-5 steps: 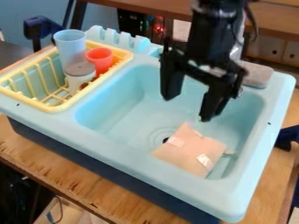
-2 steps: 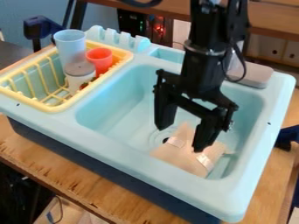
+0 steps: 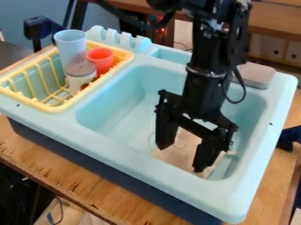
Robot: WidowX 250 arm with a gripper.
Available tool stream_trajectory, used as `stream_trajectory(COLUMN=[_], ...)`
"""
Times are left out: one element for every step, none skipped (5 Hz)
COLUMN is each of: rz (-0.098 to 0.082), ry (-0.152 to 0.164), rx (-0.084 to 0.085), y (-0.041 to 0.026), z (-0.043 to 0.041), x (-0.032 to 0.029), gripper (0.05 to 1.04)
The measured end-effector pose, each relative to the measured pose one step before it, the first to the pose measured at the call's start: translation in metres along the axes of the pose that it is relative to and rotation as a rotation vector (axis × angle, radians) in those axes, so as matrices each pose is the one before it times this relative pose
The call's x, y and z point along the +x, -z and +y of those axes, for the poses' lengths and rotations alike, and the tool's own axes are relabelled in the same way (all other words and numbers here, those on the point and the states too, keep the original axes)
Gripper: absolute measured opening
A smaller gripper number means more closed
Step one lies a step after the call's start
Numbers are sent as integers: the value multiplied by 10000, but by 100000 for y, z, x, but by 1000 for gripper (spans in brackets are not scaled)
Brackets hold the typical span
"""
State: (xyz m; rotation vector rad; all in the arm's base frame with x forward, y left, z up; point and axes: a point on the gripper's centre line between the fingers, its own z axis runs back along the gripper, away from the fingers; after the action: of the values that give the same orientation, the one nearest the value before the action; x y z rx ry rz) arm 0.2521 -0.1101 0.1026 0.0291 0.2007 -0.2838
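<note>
Low in the frame, right of centre, we have the gripper (image 3: 182,159) spread wide over a flat pinkish pouch (image 3: 175,155) lying in the sink basin (image 3: 120,115), which we judge light, soft and unbreakable, best pinched across its middle.

From my end, the arm (image 3: 203,85) ran out past the top edge, and its gripper (image 3: 183,157) covered part of the pale square packet (image 3: 175,160) lower right of centre; I couldn't tell whether they touched. At upper left, the white jar (image 3: 76,81) hid the blue cup's (image 3: 70,44) base, its red mark too blurred to make out. The right edge cut off a dark blue object (image 3: 288,138).
</note>
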Motion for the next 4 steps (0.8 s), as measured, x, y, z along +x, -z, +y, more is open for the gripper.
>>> stream_trajectory(rz=[70, 267, -82, -513], ry=[113, 57, -66, 89], rx=[-82, -70, -147, -722], y=[629, 1146, 208, 141], z=[-132, -43, -146, 402], x=[36, 231, 328, 685], gripper=[1000, 1000, 1000, 1001])
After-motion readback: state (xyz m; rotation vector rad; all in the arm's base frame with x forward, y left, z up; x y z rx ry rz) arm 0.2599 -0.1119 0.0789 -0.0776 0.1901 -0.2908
